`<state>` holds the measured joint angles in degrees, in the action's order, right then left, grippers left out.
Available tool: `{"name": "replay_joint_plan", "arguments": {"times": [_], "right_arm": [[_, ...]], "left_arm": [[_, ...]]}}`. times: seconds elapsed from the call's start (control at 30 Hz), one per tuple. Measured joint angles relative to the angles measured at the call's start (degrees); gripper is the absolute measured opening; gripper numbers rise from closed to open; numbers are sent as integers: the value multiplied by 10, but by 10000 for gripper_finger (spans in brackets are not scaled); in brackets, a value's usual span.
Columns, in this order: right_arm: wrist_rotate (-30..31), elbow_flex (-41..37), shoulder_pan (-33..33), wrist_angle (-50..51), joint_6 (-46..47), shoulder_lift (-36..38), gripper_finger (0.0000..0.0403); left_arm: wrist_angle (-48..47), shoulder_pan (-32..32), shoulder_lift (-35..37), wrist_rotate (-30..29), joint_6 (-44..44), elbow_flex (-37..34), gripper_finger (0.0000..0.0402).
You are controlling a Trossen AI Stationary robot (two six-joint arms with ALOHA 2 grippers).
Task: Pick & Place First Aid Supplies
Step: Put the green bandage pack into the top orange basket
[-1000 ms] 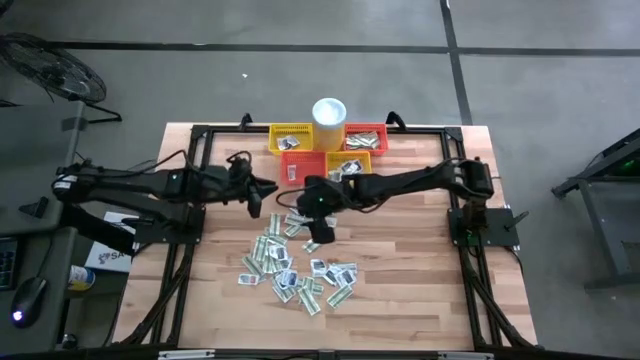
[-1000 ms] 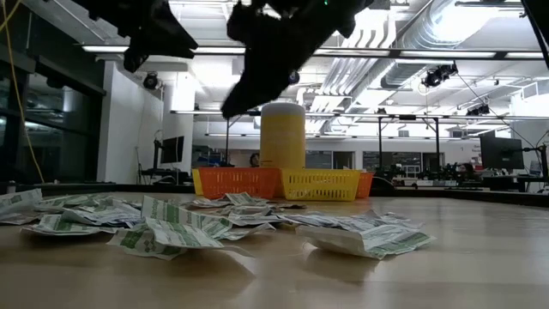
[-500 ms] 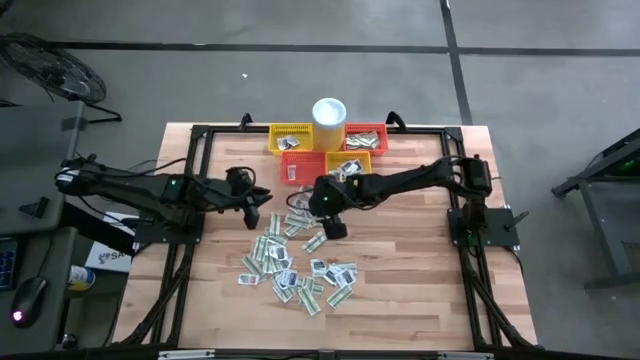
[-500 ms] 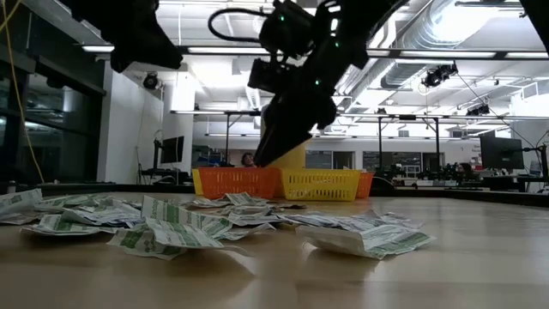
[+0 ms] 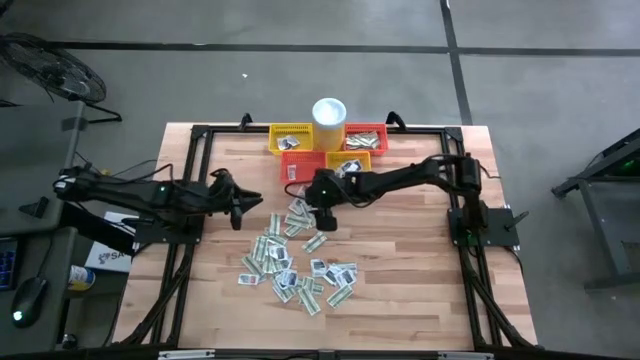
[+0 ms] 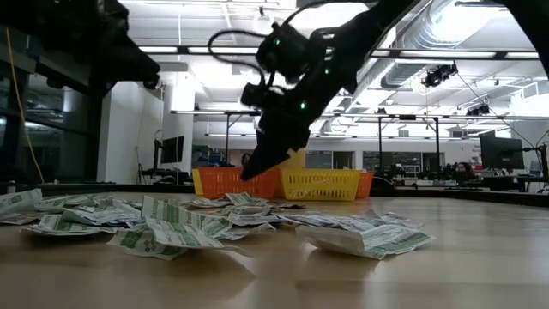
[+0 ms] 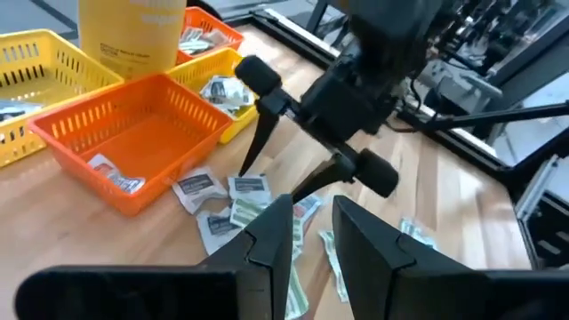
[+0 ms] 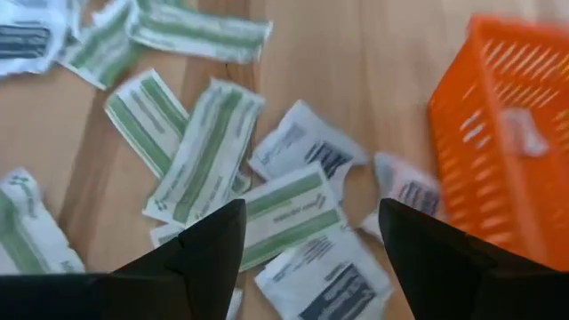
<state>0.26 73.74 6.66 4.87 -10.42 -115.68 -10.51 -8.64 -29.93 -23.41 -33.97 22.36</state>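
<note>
Reach step: right end effector spread wide over packets heaped mid-desk, below the orange basket. Next: lower, pinch one. Left end effector waits left, narrowly parted, empty.

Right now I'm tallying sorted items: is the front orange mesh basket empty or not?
Not empty. The orange mesh basket holds one white sachet in its corner in the left wrist view; the rest of its floor is bare.

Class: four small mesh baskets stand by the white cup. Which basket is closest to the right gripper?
The front orange basket, left of the front yellow one. The open right gripper hovers over sachets just beside it; the other three baskets lie farther away.
</note>
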Motion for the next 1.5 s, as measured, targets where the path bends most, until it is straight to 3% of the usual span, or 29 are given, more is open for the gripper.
{"name": "replay_joint_plan", "arguments": {"times": [0.3, 0.8, 1.2, 1.5], "right_arm": [[-2, 0, 3, -37, 136, -38, 240], [28, 0, 1, -41, 283, -46, 180], [26, 0, -11, -41, 299, -46, 109], [23, 0, -16, -39, 298, -44, 32]], "left_arm": [[-51, 0, 81, 1, -8, -15, 83], [-64, 0, 91, 45, -9, -15, 83], [-64, 0, 91, 81, -1, -15, 83], [-64, 0, 91, 98, 1, -15, 83]]}}
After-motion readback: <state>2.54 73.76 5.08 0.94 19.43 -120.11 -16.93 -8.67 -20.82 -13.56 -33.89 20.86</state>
